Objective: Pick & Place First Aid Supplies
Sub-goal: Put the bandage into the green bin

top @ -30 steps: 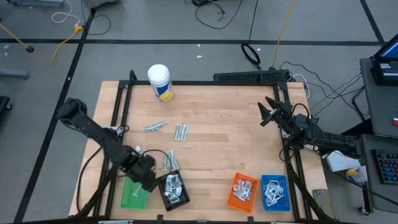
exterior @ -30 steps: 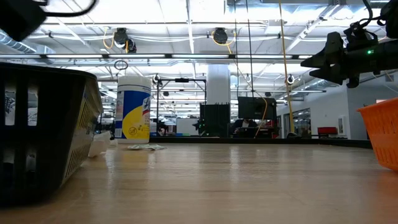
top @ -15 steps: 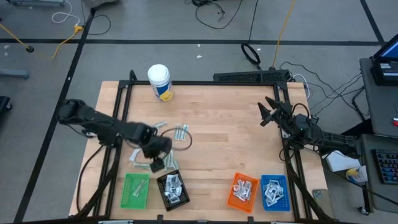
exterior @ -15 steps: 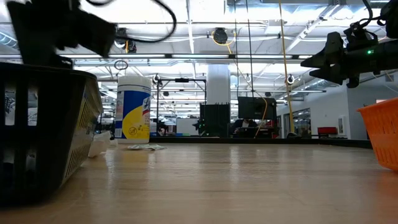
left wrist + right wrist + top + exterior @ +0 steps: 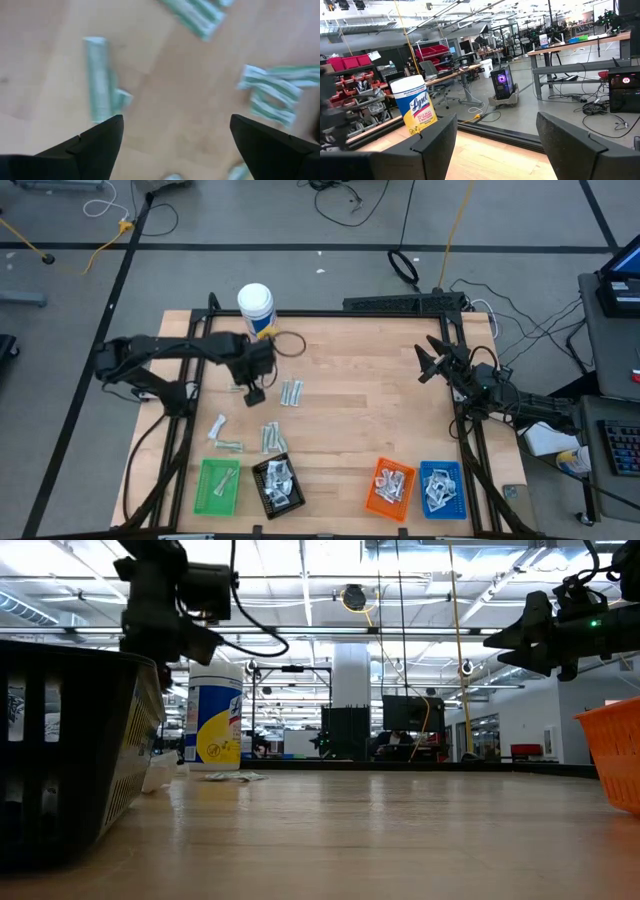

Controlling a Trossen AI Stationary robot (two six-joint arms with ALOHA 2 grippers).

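Pale grey-green wrapped strips lie loose on the wooden table: one pair [image 5: 290, 392] at mid-table, three [image 5: 270, 438] nearer the front, and two more [image 5: 222, 435] to the left. My left gripper [image 5: 255, 390] hangs open above the table, pointing down, just left of the mid-table pair. Its wrist view shows bare wood between its fingers [image 5: 172, 137], with one strip [image 5: 97, 77] and a cluster [image 5: 272, 92] beyond them. My right gripper [image 5: 430, 362] waits open in the air at the table's right edge [image 5: 492, 145].
Green [image 5: 218, 486], black [image 5: 278, 484], orange [image 5: 390, 485] and blue [image 5: 441, 487] trays stand along the near edge, each holding packets. A tall white bottle with a yellow label [image 5: 257, 310] stands at the far left, close behind my left arm. Bare wood lies at mid-table.
My left gripper has swung from above the green and black trays at the near edge toward the far edge. It now hangs over the loose strips in front of the bottle and has rolled about its pointing line. My right arm has kept still.
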